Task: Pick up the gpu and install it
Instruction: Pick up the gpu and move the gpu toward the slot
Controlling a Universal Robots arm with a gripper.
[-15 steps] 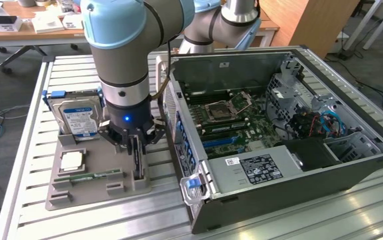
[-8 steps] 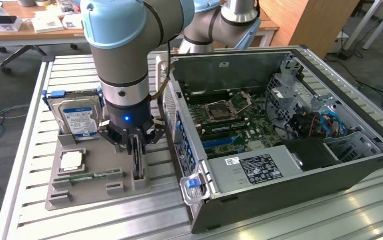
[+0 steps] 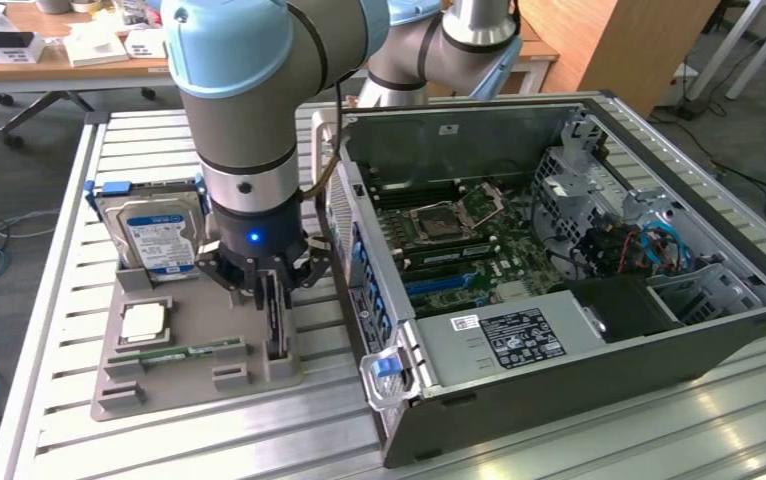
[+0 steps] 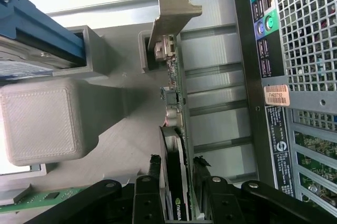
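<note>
Starting outside, tray: a grey tray lies on the slatted table, just beside the open computer case on the exterior view's left.
Tray contents: a hard drive stands upright in the rear slot. A CPU lies flat in front of it, and a RAM stick stands on edge nearer the front. The gpu stands on edge in the slot along the side nearest the case.
Case contents: a motherboard lines the floor, with a labelled power supply at the near end.
Gpu axis, exterior view: the long axis runs from under the arm toward the tray's near edge, parallel to the case wall.
Gripper, exterior view: the gripper is lowered over the middle of the card and straddles it.
Wrist view, tray: the grey floor carries the hard drive in its slot, and a strip of the RAM stick shows.
Gpu axis, wrist view: the gpu is seen edge-on, running straight away from the arm to its pale metal bracket. The bracket end sits by a grey slot post, and the card lies parallel to the case's rear panel.
Gripper, wrist view: the gripper brackets the card closely from both sides. Whether it pinches the card or merely flanks it, I cannot tell.
</note>
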